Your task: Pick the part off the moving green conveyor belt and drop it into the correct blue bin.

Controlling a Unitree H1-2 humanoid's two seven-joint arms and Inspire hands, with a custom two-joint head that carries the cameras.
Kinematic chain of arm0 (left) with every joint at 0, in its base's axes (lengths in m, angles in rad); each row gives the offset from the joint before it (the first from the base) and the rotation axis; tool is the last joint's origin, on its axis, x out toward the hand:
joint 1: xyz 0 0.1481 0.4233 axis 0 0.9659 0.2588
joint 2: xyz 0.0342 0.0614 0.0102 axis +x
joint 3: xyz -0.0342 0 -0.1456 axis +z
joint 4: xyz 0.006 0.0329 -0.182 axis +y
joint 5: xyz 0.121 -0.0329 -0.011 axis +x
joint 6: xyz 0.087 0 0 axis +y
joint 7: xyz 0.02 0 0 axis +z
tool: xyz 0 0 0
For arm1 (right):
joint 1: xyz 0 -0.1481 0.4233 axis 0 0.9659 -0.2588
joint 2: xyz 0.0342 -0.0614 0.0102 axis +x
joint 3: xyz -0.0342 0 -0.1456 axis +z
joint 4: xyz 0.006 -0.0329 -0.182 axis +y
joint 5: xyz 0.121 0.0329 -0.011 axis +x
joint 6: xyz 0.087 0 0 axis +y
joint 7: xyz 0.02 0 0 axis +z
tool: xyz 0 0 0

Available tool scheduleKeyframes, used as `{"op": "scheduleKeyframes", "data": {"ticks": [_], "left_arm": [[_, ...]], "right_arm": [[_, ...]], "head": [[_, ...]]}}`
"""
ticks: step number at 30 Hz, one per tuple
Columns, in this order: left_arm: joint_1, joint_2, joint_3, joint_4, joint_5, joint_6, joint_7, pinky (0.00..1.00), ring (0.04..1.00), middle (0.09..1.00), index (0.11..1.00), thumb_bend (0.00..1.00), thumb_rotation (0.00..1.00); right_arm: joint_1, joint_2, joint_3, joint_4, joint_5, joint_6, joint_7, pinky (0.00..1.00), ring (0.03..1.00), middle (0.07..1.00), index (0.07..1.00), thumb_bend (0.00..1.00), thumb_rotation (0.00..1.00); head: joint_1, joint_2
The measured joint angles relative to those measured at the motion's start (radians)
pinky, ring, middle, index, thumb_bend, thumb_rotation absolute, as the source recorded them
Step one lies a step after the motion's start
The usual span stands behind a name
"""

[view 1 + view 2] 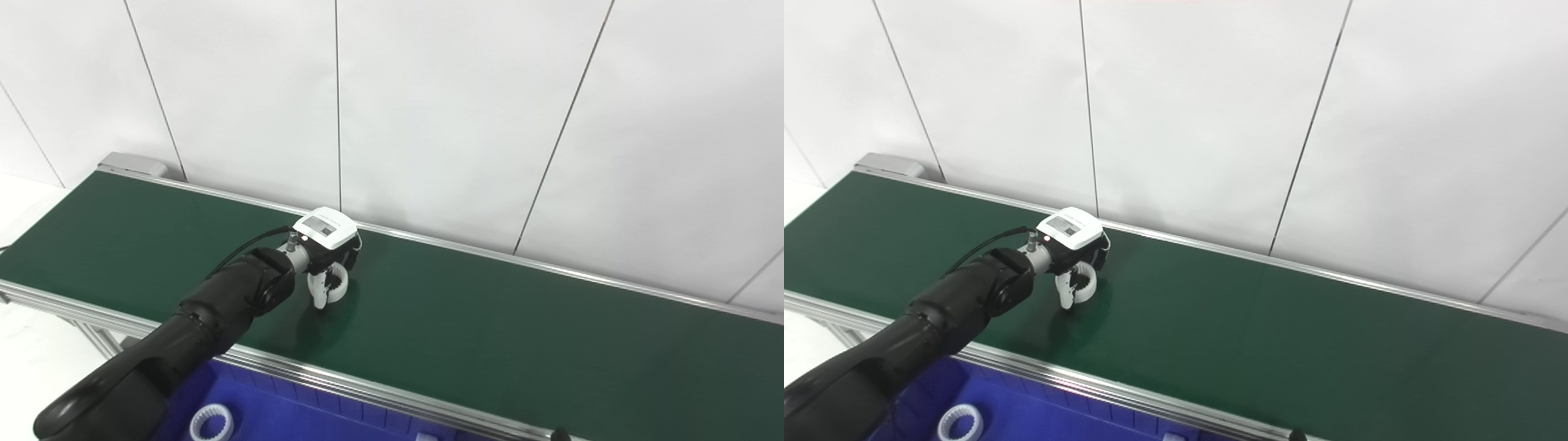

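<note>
My left hand point(324, 245), white-backed on a black arm, reaches over the green conveyor belt point(490, 318) near its middle, with its fingers pointing down. They are curled around a small white ring-shaped part point(335, 288) that sits at belt level under the palm. The white thumb point(318, 296) presses against the ring's near side. The palm hides the ring's top edge. In the right eye view the same hand point(1070, 236) covers the ring point(1084, 283). My right hand is out of sight but for a dark fingertip at the bottom edge.
A blue bin point(288, 422) lies below the belt's near rail, holding a white toothed ring point(211, 424). Another white piece point(425, 437) shows at the bottom edge. The dark fingertip of my right hand pokes up there. A white panelled wall stands behind the belt.
</note>
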Motion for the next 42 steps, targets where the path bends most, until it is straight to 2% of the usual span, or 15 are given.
{"op": "scheduleKeyframes", "data": {"ticks": [3,8,13,16,19,24,25,26,29,32,34,37,38,42], "left_arm": [[0.001,-0.002,-0.015,-0.014,0.002,0.009,-0.008,0.21,0.256,0.332,0.488,0.52,0.05],[-0.008,-0.011,-0.044,-0.061,0.009,0.051,-0.097,0.20,0.261,0.344,0.488,0.52,0.06],[-0.008,-0.012,-0.060,-0.102,0.024,0.059,-0.149,0.16,0.227,0.317,0.487,0.52,0.06],[-0.007,-0.011,-0.066,-0.123,0.027,0.058,-0.157,0.15,0.213,0.300,0.486,0.52,0.05],[-0.006,-0.006,-0.064,-0.174,0.026,0.060,-0.174,0.17,0.232,0.320,0.487,0.52,0.06],[0.017,0.017,-0.016,-0.409,0.011,0.066,-0.263,0.17,0.220,0.302,0.486,0.52,0.05],[0.024,0.021,-0.012,-0.441,0.005,0.067,-0.268,0.17,0.218,0.299,0.486,0.52,0.05],[0.040,0.031,-0.004,-0.508,0.000,0.068,-0.292,0.18,0.218,0.298,0.486,0.52,0.05],[0.099,0.047,0.033,-0.737,-0.006,0.075,-0.388,0.20,0.228,0.310,0.485,0.52,0.05],[0.136,0.049,0.066,-0.833,-0.011,0.084,-0.464,0.20,0.226,0.306,0.485,0.52,0.05],[0.186,0.064,0.090,-0.905,-0.018,0.102,-0.517,0.19,0.216,0.297,0.485,0.52,0.05],[0.284,0.086,0.106,-1.031,-0.022,0.112,-0.599,0.21,0.236,0.314,0.485,0.52,0.05],[0.324,0.086,0.113,-1.069,-0.022,0.115,-0.625,0.22,0.237,0.315,0.485,0.52,0.05],[0.441,0.088,0.140,-1.165,-0.020,0.157,-0.739,0.28,0.291,0.367,0.486,0.52,0.05]], "right_arm": [[0.002,0.000,0.001,-0.004,-0.006,0.003,0.000,0.97,0.957,1.000,1.000,0.79,1.00],[0.004,0.000,0.003,-0.007,-0.008,0.009,0.000,0.96,0.950,1.000,1.000,0.79,1.00],[0.004,0.000,0.004,-0.008,-0.008,0.011,0.000,0.97,0.957,1.000,1.000,0.79,1.00],[0.004,-0.001,0.005,-0.008,-0.008,0.011,0.000,0.96,0.961,1.000,1.000,0.79,1.00],[0.004,-0.001,0.007,-0.008,-0.008,0.012,0.000,0.96,0.959,1.000,1.000,0.80,1.00],[0.005,-0.001,0.010,-0.020,-0.018,0.017,0.000,0.94,0.940,1.000,1.000,0.81,1.00],[0.006,-0.001,0.010,-0.023,-0.020,0.019,0.000,0.94,0.939,1.000,1.000,0.81,1.00],[0.009,-0.001,0.010,-0.031,-0.020,0.025,-0.002,0.93,0.937,1.000,1.000,0.81,1.00],[0.015,-0.001,0.013,-0.056,-0.017,0.054,0.000,0.93,0.932,1.000,1.000,0.82,1.00],[0.013,-0.001,0.018,-0.088,0.000,0.077,0.010,0.91,0.921,0.993,1.000,0.82,1.00],[0.014,-0.001,0.017,-0.105,0.016,0.097,0.013,0.89,0.912,0.985,1.000,0.83,1.00],[0.020,-0.004,0.013,-0.140,0.030,0.124,0.015,0.85,0.896,0.966,0.993,0.83,1.00],[0.020,-0.006,0.012,-0.152,0.032,0.133,0.017,0.85,0.895,0.966,0.993,0.83,1.00],[0.008,-0.011,0.010,-0.184,0.044,0.168,0.022,0.83,0.882,0.956,0.974,0.83,0.98]], "head": [[-0.002,0.003],[-0.002,0.006],[-0.006,0.009],[-0.006,0.011],[-0.006,0.020],[0.002,0.040],[0.005,0.058],[0.009,0.077],[0.012,0.092],[0.015,0.123],[0.014,0.124],[0.006,0.164],[0.006,0.164],[-0.005,0.183]]}}
